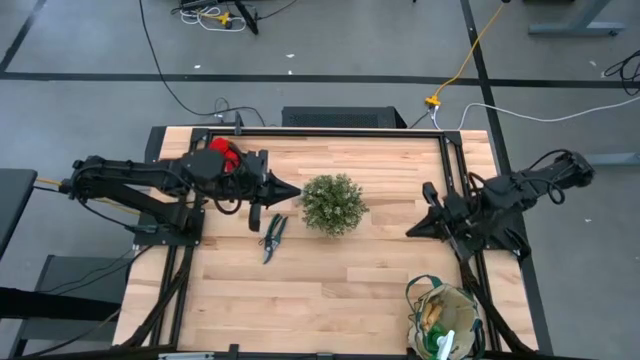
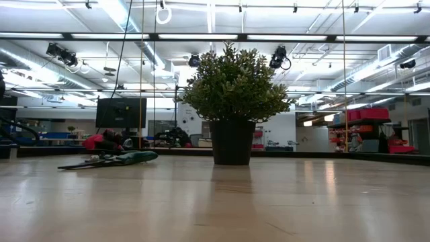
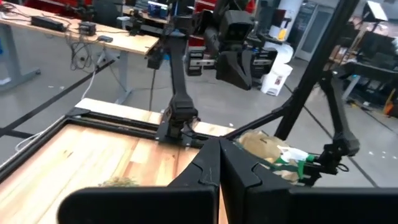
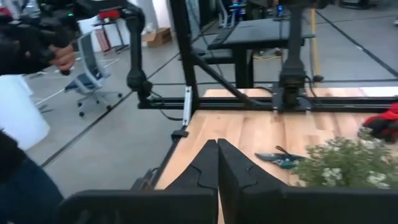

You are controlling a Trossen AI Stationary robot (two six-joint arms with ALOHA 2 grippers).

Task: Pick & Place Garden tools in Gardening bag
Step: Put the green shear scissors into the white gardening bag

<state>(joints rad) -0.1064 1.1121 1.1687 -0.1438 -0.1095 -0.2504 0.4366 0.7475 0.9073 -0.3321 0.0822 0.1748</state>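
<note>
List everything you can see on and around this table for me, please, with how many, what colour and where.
table: one, light wood, under both arms.
plant: one, bushy green in a dark pot, at the table's middle.
pruning shears: one, dark-handled, flat on the wood beside the plant, toward the left arm.
red gloves: red, at the table's far edge, partly hidden by the left arm; count unclear.
gardening bag: one, beige with green trim, near corner on the right arm's side, items already inside.
person: one, left of the table in the right wrist view.
left gripper: dark, shut, empty, beside the plant.
right gripper: dark, shut, empty, opposite side of the plant.
</note>
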